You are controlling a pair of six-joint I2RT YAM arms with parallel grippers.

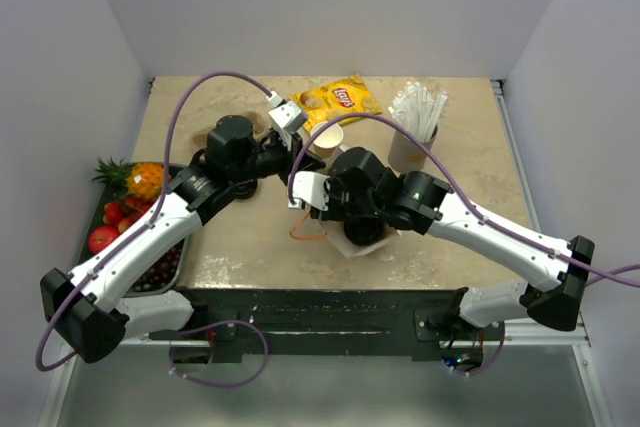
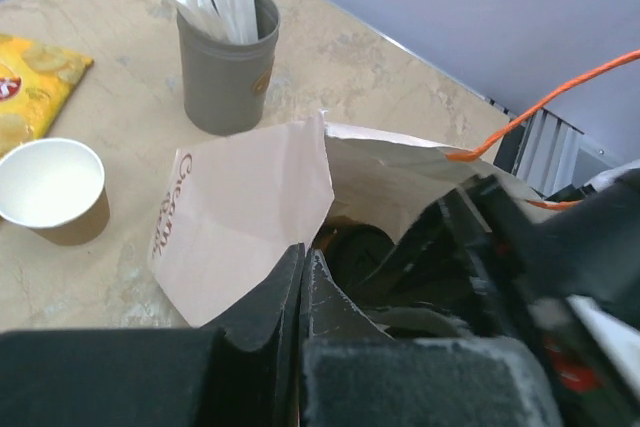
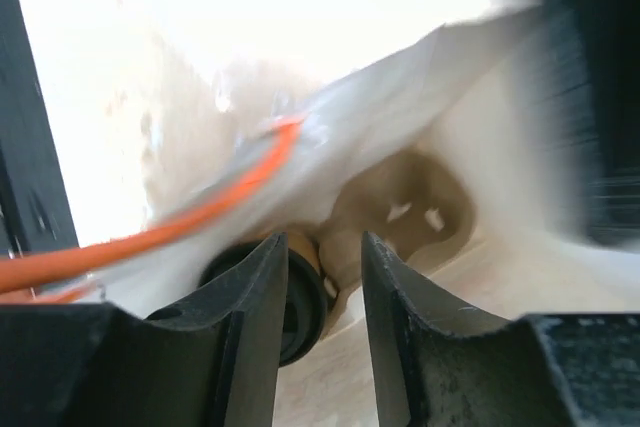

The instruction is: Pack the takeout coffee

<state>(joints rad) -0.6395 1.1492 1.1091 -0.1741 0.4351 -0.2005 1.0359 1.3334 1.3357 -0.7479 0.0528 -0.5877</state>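
A white paper bag with orange handles stands open at the table's middle. My left gripper is shut on the bag's near rim, holding it open; in the top view it is at the bag's left side. My right gripper reaches down inside the bag, jaws apart. Beside its left finger a tan cup with a black lid sits in the pulp carrier. A second tan cup, white inside and lidless, stands on the table behind the bag.
A grey cup of wrapped straws stands at the back right. A yellow chips bag lies at the back. A tray of fruit sits at the left edge. The right arm covers the bag's mouth.
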